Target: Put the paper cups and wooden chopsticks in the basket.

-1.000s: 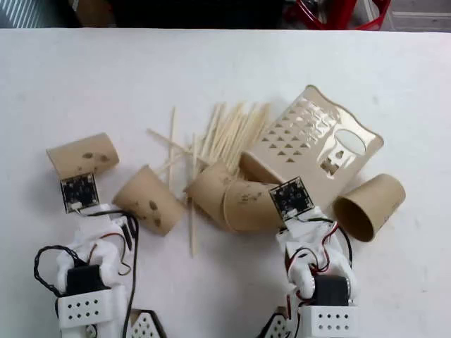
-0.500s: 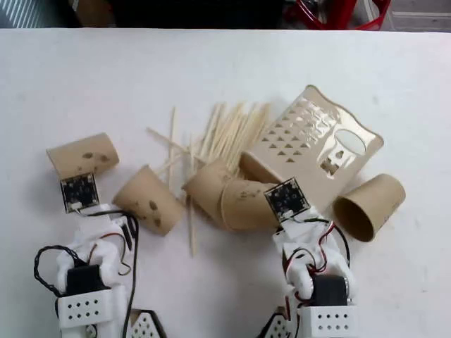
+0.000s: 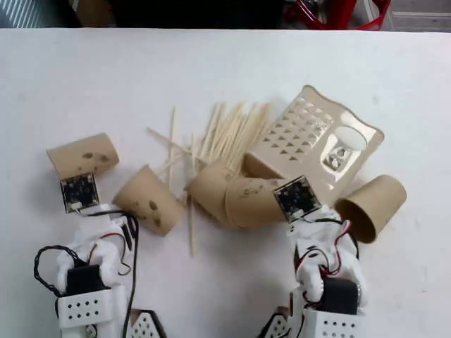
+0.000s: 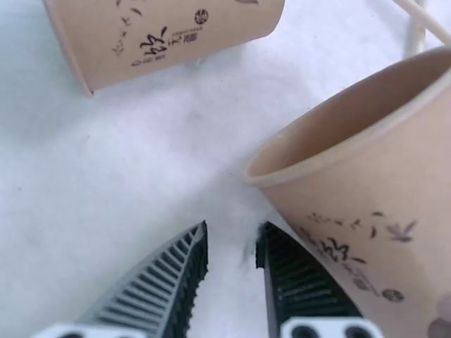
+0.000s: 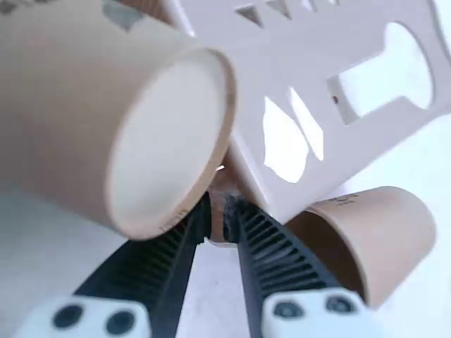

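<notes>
Several brown paper cups lie on their sides on the white table: one (image 3: pixel 83 155) at the far left, one (image 3: pixel 148 199) beside it, one (image 3: pixel 210 189) in the middle and one (image 3: pixel 371 205) at the right. Wooden chopsticks (image 3: pixel 227 130) lie fanned out behind them. The cream basket (image 3: pixel 317 141) is tipped over at the right. My right gripper (image 5: pixel 218 208) is nearly shut beside the bottom rim of another cup (image 5: pixel 120 113), which is pressed against the basket (image 5: pixel 352 77). My left gripper (image 4: pixel 231 232) is slightly open over bare table, close to a cup's mouth (image 4: pixel 352 162).
A stray chopstick (image 3: pixel 190 225) lies towards the front between the two arms. The left arm (image 3: pixel 84 282) and the right arm (image 3: pixel 328 282) stand at the table's front edge. The far half of the table (image 3: pixel 141 70) is bare white.
The right arm shifted slightly left, then back right. The basket shifted and turned a little to the right. The left arm has not moved.
</notes>
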### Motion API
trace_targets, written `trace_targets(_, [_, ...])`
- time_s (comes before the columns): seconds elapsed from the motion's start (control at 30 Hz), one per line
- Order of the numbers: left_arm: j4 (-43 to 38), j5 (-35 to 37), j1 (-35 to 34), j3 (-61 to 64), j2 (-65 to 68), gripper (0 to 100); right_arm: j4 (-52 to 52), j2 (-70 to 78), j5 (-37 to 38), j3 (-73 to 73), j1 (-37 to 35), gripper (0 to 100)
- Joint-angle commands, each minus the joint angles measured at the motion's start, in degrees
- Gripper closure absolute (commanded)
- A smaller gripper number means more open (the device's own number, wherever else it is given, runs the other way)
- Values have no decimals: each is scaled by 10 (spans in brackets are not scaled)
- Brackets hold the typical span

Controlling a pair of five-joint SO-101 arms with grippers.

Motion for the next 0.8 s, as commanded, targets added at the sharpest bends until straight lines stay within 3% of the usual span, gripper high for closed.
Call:
trace_targets(0.0, [1,3,-5,-3,-5,871,51,-5,8,-110,43,944])
trace_targets(0.23, [1,3,-5,-3,-5,871,98,-4,6,-215,51,943])
trace_targets(0.4, [1,3,-5,-3,-5,871,49,28,-43,-223,60,943])
trace_targets(0.6, [1,3,-5,-3,-5,871,-92,276,-133,-309,116,943])
trace_targets(0.77, [1,3,-5,-3,-5,871,-102,549,-211,-483,116,941])
